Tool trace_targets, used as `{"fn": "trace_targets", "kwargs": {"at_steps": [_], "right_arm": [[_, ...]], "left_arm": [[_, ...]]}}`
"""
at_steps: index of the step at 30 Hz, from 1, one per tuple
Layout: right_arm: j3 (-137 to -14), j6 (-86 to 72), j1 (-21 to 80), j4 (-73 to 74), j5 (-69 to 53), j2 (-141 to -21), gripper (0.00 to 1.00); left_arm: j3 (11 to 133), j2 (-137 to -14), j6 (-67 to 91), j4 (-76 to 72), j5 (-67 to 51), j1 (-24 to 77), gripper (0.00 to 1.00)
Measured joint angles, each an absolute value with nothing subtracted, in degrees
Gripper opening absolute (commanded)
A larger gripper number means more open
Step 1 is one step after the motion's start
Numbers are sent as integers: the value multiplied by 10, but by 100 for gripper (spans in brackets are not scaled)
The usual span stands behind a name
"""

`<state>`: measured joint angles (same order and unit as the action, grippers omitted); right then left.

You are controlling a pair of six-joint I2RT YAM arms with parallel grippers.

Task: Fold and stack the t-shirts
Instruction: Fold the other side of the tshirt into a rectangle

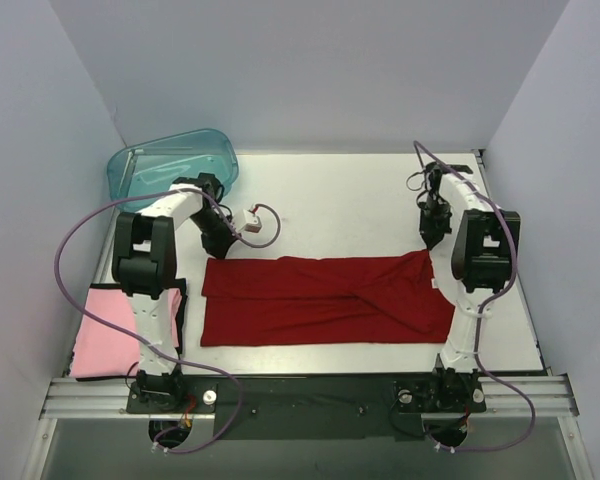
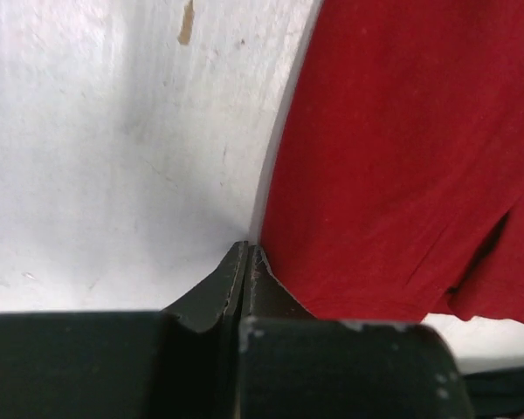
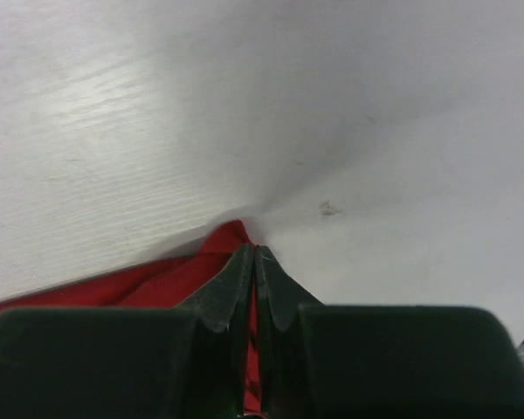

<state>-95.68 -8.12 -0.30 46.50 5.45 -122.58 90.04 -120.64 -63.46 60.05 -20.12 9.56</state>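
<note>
Top external: flat dark red t-shirt (image 1: 320, 300)

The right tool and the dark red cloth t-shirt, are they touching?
Touching. The right wrist view shows the right tool shut on a corner of the dark red cloth t-shirt, with red fabric pinched inside it.

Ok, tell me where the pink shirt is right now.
In the top view the pink shirt lies flat at the near left corner of the table, partly under the left arm and just left of the red shirt.
</note>
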Motion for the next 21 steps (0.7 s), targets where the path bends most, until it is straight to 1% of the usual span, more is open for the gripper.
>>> {"fn": "trace_targets", "kwargs": {"at_steps": [9,10,12,14,20,21], "right_arm": [[-895,-129,-129,432,-69,-1163,0],[-890,-133,-135,430,-80,-1155,10],[-881,-137,-138,425,-104,-1142,24],[-872,-136,-134,421,-126,-1136,30],[-807,-132,-132,409,-159,-1135,37],[-792,-132,-132,407,-165,-1135,37]], "left_arm": [[861,-1180,-606,594,-186,74,0],[861,-1179,-603,594,-186,73,0],[861,-1179,-602,594,-186,74,0],[861,-1178,-602,595,-186,74,0],[861,-1178,-599,596,-186,74,0],[861,-1178,-599,597,-186,74,8]]}}
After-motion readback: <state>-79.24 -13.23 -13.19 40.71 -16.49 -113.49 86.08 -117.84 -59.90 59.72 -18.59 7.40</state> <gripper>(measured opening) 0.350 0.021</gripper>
